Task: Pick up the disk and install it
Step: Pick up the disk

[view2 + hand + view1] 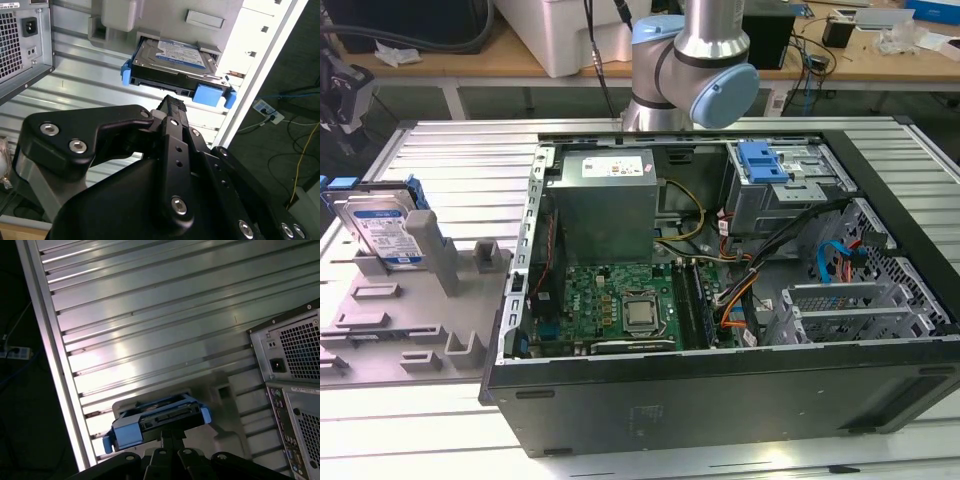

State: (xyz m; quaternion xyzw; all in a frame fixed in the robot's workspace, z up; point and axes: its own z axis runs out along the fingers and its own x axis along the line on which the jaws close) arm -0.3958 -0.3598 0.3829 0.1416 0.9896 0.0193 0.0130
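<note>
The gripper [172, 102] was poised just before the disk [172, 60], aimed at its nearest edge; it was closed, with nothing in it. The disk, silver-grey with blue rails, stood propped in a grey plastic holder [390, 310] directly ahead of the gripper, on a ribbed aluminium table [470, 150]. The open computer case [720, 410] lay off to the gripper's side.

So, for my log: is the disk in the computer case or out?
Out. The disk stands propped in the grey holder, outside the open computer case.
</note>
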